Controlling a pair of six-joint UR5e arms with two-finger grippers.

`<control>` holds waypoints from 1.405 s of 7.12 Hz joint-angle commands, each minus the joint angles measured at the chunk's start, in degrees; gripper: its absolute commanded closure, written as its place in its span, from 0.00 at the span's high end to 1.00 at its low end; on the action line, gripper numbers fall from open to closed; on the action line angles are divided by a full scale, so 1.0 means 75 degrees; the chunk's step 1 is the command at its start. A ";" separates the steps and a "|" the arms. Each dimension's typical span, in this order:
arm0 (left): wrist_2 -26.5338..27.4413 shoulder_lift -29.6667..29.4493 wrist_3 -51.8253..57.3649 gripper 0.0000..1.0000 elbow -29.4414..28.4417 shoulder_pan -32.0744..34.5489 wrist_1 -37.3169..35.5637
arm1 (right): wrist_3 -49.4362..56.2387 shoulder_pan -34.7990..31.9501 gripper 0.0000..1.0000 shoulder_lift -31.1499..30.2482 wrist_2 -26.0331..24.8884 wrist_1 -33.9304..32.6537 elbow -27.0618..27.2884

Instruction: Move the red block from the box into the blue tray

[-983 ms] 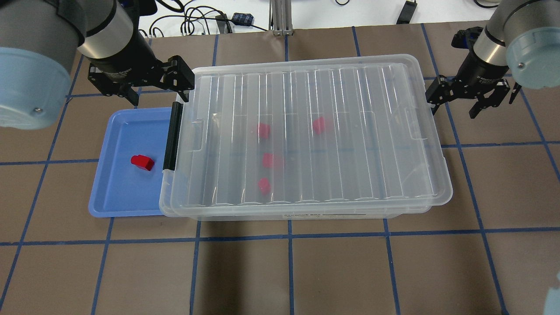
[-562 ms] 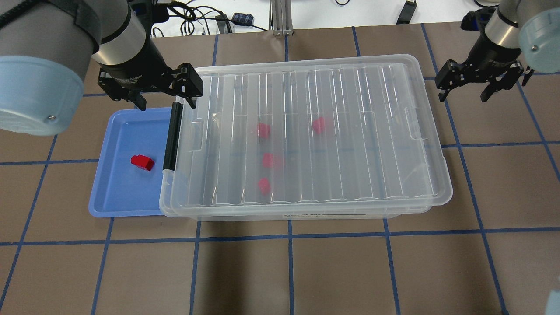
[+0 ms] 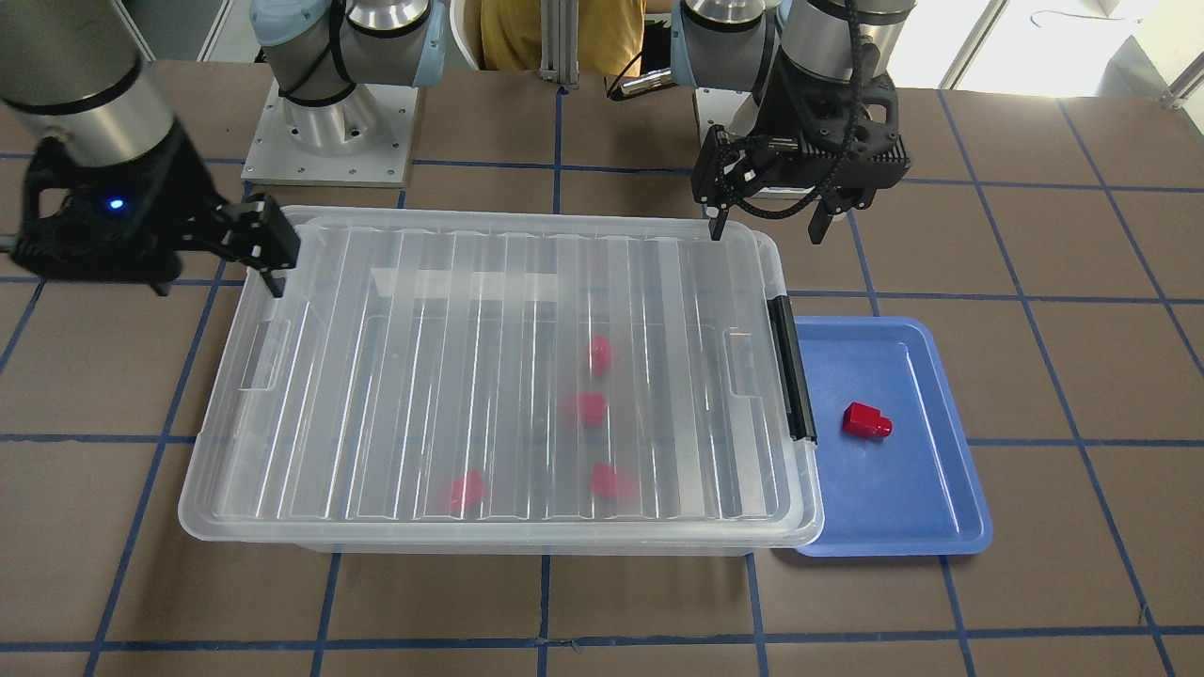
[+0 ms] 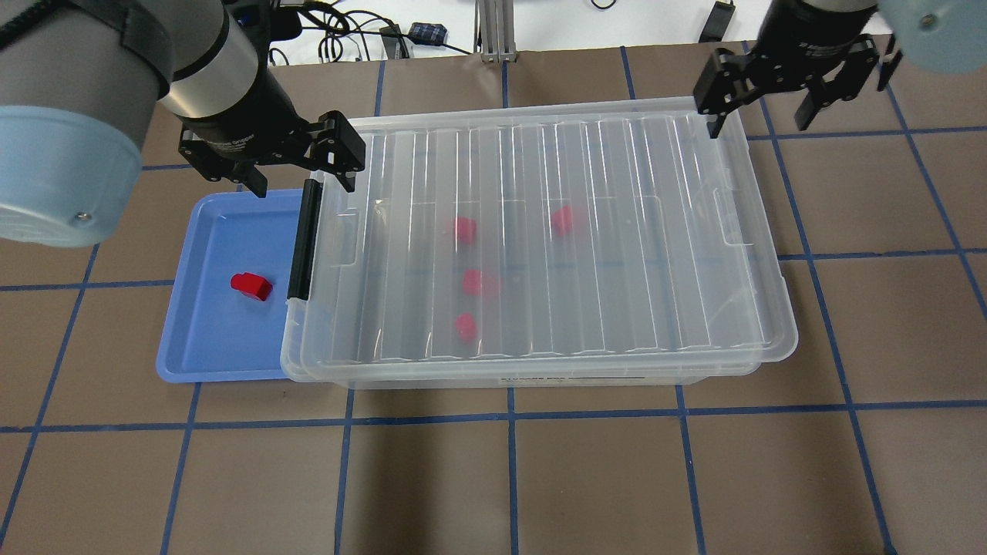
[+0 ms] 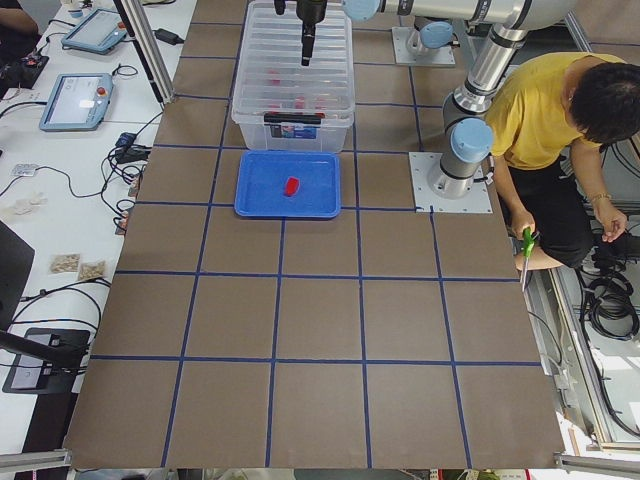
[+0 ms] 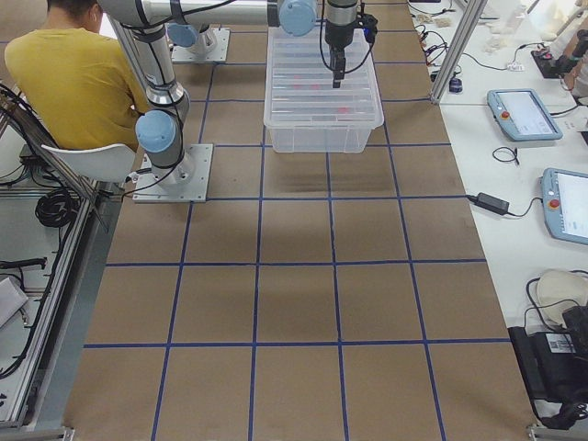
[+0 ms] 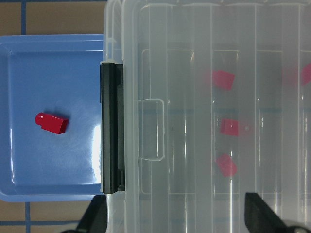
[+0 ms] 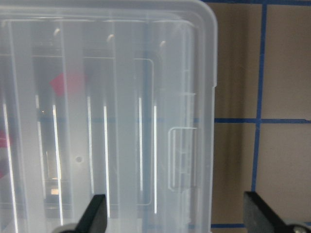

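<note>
The glossy red block [image 4: 250, 286], boxy with a stub, lies in the shallow, round-cornered blue tray [image 4: 193, 347] against the box [image 4: 617, 308], a translucent bin with a ribbed lid. The left gripper [image 4: 302, 183] hovers above the box's tray-side end, fingers spread and empty. The right gripper [image 4: 758, 123] hangs over the opposite end, likewise spread.

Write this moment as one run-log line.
red block: in blue tray | box: lid on | left end effector: open | right end effector: open
</note>
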State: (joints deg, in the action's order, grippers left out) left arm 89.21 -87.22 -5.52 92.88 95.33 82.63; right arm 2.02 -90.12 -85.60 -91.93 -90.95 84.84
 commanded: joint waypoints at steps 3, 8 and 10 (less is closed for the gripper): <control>-0.0024 0.0005 -0.0003 1.00 -0.0009 0.0004 -0.0002 | 0.0211 0.0292 1.00 -0.0493 0.0127 -0.0085 0.0618; -0.0012 0.0052 -0.0003 1.00 -0.0009 0.0016 -0.0002 | -0.0103 0.0309 1.00 -0.0669 0.0456 -0.0002 0.0711; -0.0012 0.0052 -0.0003 1.00 -0.0009 0.0016 -0.0002 | -0.0140 0.0297 1.00 -0.0646 0.0386 -0.0073 0.0688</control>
State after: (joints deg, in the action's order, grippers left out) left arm 89.08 -86.88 -5.54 92.81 95.43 82.62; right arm 1.19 -87.81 -90.52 -88.80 -91.34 89.94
